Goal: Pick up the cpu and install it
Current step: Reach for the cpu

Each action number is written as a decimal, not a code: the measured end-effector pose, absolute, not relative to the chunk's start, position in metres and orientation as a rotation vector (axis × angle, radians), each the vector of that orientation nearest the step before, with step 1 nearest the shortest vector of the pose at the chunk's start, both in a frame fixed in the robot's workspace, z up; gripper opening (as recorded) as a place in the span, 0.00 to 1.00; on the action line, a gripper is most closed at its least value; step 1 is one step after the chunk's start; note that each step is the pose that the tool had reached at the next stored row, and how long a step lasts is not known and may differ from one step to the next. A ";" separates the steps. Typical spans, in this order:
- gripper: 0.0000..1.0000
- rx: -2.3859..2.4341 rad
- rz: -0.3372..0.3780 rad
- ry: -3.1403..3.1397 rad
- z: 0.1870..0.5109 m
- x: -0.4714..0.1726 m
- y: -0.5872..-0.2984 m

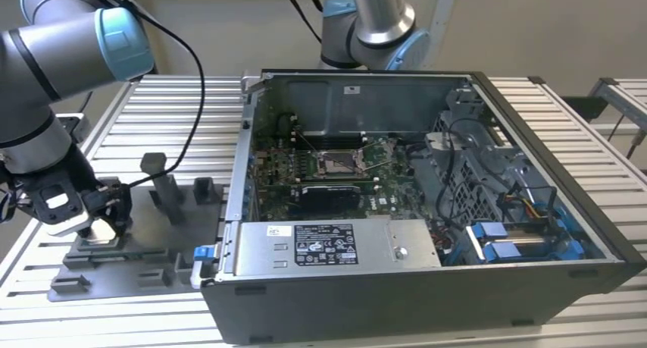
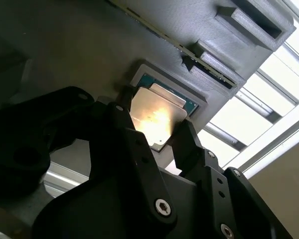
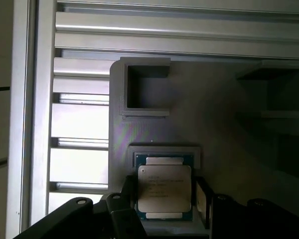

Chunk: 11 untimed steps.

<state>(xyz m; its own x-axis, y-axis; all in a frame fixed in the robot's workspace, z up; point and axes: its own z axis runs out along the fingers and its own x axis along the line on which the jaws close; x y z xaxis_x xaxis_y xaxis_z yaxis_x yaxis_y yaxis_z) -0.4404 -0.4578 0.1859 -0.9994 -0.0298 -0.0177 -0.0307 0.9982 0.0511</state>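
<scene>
At the exterior view's left, the gripper (image 1: 98, 228) is lowered onto a grey fixture tray (image 1: 151, 266). In both wrist views the cpu (image 3: 164, 186) is seen seated flat in the tray's square recess, with the fingers (image 2: 187, 142) spread just wider than it, one at each side. Further right, the exterior view shows the opened computer case (image 1: 404, 299), in which the motherboard's socket frame (image 1: 337, 163) is held.
</scene>
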 end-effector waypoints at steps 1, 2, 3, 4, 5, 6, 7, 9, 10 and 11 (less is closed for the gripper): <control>1.00 -0.047 0.080 3.123 0.186 -0.440 -0.458; 1.00 -0.047 0.080 3.123 0.186 -0.440 -0.458; 0.00 -0.047 0.080 3.123 0.186 -0.440 -0.458; 0.00 -0.047 0.080 3.123 0.186 -0.440 -0.458; 0.00 -0.047 0.080 3.123 0.186 -0.440 -0.458; 0.00 -0.047 0.080 3.123 0.186 -0.440 -0.458; 0.00 -0.047 0.080 3.123 0.186 -0.440 -0.458; 0.00 -0.047 0.080 3.123 0.186 -0.440 -0.458; 0.00 -0.047 0.080 3.123 0.186 -0.440 -0.458; 0.00 -0.047 0.080 3.123 0.186 -0.440 -0.458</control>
<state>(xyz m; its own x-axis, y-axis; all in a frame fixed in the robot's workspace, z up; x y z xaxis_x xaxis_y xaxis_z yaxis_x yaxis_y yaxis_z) -0.4404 -0.4579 0.1858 -0.9994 -0.0298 -0.0177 -0.0307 0.9982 0.0511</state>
